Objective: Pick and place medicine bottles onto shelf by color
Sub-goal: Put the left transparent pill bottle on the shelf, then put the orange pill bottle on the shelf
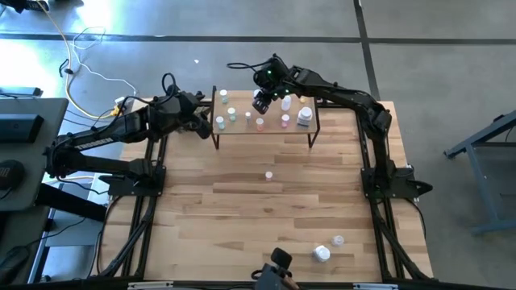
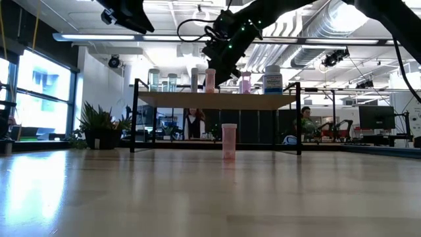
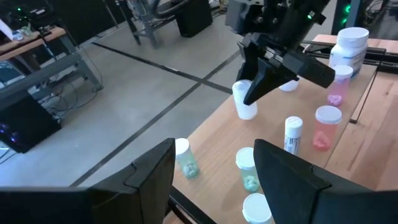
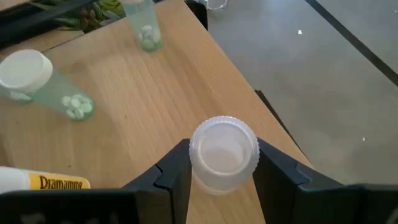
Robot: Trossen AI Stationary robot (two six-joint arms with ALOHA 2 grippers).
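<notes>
The right gripper (image 4: pixel 222 171) has its fingers squeezed around a small clear bottle with a white cap (image 4: pixel 224 152), holding it just over the back edge of the low light-wood shelf on black legs (image 4: pixel 155 106), likely to stand it by the pale green bottles (image 4: pixel 62 93) ahead of the fingers. The left gripper (image 3: pixel 214 165) waits beside the shelf, fingers spread and empty. One little pink bottle (image 1: pixel 268 175) stands alone on the big wooden surface (image 1: pixel 266 225).

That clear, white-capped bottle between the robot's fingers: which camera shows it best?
The right wrist view: the clear white-capped bottle fills the gap in the right gripper. The left wrist view shows it sideways; the high view shows just its cap, and the low view hides it.
</notes>
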